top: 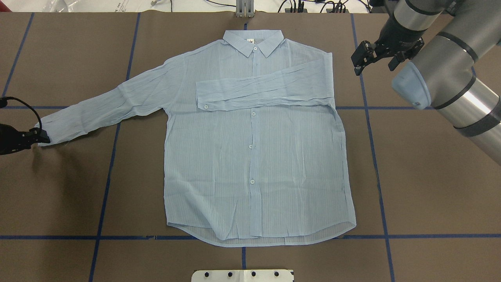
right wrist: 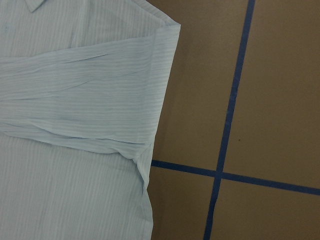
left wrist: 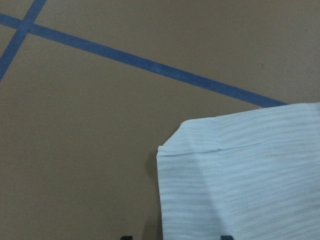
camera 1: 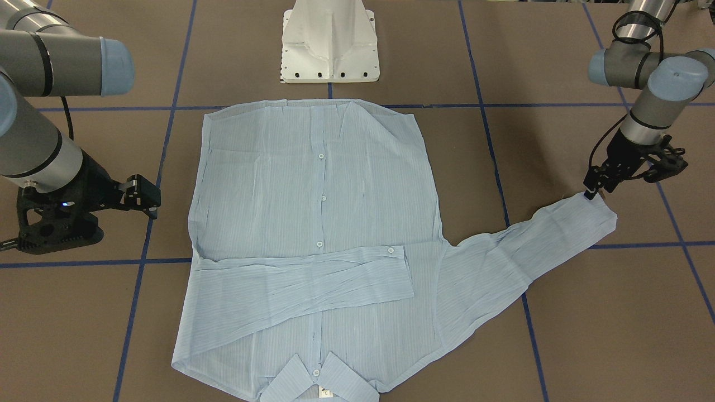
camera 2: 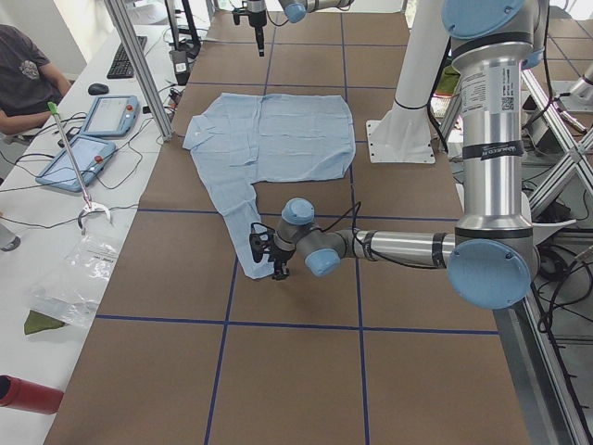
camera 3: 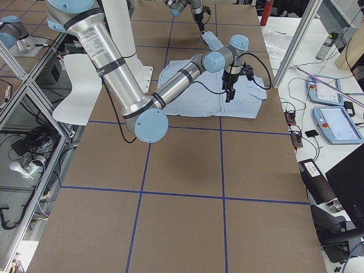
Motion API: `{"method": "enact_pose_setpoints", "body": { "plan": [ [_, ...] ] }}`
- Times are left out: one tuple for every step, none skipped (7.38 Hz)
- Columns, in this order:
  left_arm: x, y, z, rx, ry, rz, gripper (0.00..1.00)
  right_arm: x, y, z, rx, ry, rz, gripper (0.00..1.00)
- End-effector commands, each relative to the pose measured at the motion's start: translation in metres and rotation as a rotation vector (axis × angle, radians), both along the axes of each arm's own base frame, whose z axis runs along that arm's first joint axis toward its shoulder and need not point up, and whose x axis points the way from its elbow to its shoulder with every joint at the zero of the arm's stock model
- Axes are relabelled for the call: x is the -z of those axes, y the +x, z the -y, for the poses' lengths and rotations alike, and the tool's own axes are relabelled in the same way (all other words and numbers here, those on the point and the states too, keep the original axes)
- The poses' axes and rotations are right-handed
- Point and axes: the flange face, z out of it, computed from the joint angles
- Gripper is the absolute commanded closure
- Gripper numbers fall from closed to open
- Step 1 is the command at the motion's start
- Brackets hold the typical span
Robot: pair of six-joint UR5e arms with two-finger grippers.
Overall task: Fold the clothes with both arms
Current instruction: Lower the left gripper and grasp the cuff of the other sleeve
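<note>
The light-blue pinstriped shirt (top: pixel 254 156) (camera 1: pixel 313 212) lies flat, buttons up, collar at the far side from the robot. One sleeve (top: pixel 266 90) is folded across the chest. The other sleeve (top: pixel 105 109) stretches out towards my left arm. My left gripper (top: pixel 41 137) is low at that sleeve's cuff (left wrist: pixel 250 180); its jaws stand apart, with the cuff's corner between them (camera 1: pixel 593 190). My right gripper (top: pixel 358 60) is open and empty, above the table just beside the shirt's shoulder (camera 1: pixel 149 196). The right wrist view shows that shoulder and the folded sleeve (right wrist: pixel 75 90).
The white pedestal (camera 1: pixel 329 42) stands at the robot's side, close to the shirt's hem. Blue tape lines (top: pixel 375 156) cross the brown table. A side bench holds tablets (camera 2: pixel 83 139), and a seated person (camera 2: pixel 28 74) is beside it.
</note>
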Motion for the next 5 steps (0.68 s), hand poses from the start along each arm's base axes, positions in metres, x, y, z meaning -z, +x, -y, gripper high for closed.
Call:
{"method": "enact_pose_setpoints", "body": {
  "plan": [
    [-0.0006, 0.001, -0.0003, -0.002, 0.0, 0.0, 0.41, -0.0019, 0.0005, -0.0008, 0.0, -0.003, -0.001, 0.0],
    [0.0007, 0.001, -0.0002, -0.001, 0.0, -0.002, 0.44, -0.002, 0.0005, -0.0008, 0.0, -0.003, -0.001, 0.0],
    [0.0017, 0.0021, 0.0001, -0.002, 0.003, -0.003, 0.51, -0.0013, 0.0007, -0.0011, 0.0, -0.002, -0.001, 0.0],
    [0.0031, 0.0048, -0.0012, -0.009, 0.005, -0.004, 0.58, -0.0013, 0.0007, -0.0011, 0.0, -0.002, -0.001, 0.0],
    [0.0033, 0.0068, -0.0023, -0.014, 0.006, -0.005, 0.58, -0.0013, 0.0016, -0.0007, -0.001, -0.002, -0.001, 0.0]
  ]
}}
